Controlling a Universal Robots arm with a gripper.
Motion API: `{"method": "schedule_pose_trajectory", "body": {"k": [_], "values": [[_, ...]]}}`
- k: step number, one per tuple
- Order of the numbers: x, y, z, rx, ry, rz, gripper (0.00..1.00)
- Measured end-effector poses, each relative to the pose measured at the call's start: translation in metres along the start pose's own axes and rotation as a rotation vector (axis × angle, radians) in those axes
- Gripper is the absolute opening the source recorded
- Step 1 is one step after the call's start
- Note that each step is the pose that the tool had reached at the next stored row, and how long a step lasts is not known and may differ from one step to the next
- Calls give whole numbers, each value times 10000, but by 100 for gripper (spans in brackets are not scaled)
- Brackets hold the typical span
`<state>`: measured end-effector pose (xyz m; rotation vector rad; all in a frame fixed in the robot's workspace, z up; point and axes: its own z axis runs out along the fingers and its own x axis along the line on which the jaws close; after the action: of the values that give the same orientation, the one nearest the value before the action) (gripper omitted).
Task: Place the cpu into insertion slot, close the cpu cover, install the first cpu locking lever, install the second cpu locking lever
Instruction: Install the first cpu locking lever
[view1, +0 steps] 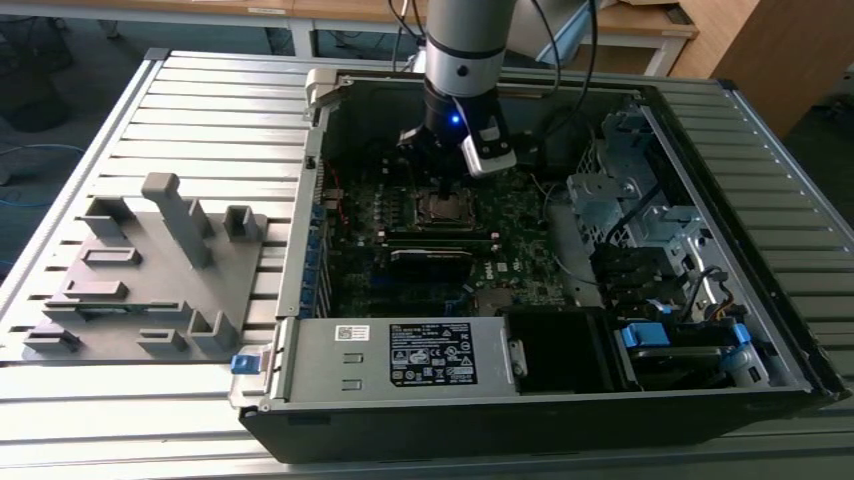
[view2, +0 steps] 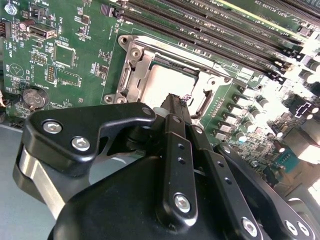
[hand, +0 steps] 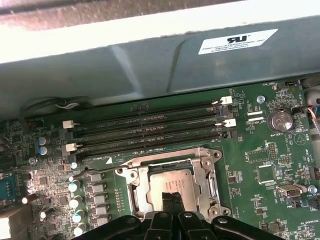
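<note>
The cpu (view2: 159, 86) lies flat in the insertion slot (view1: 443, 208) on the green motherboard, its dull silver top (hand: 171, 184) showing. The cpu cover (hand: 206, 172), a silvery frame plate (view2: 131, 64), lies down around it. My gripper (view2: 176, 98) hangs straight over the socket with its two black fingers pressed together, tips right at the cpu's top near one edge of the window; whether they touch it I cannot tell. Nothing is between the fingers. In the exterior view the gripper (view1: 443, 190) points down into the open computer case just above the socket.
Long black memory slots (hand: 150, 125) run beside the socket, with the grey case wall (hand: 150, 65) behind them. A black heatsink bar (view1: 430, 254), a power supply (view1: 400, 355) and drive cages (view1: 627, 200) crowd the case. A grey fixture plate (view1: 147, 270) lies at the exterior view's left.
</note>
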<state>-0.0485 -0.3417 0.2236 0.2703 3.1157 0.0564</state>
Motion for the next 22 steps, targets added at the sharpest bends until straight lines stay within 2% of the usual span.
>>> {"method": "schedule_pose_trajectory", "body": {"k": [8,18,22], "values": [[0,1,-14,-1,0,0,10],[-1,3,-93,0,0,0,10],[-1,4,-96,-2,-1,0,10]]}}
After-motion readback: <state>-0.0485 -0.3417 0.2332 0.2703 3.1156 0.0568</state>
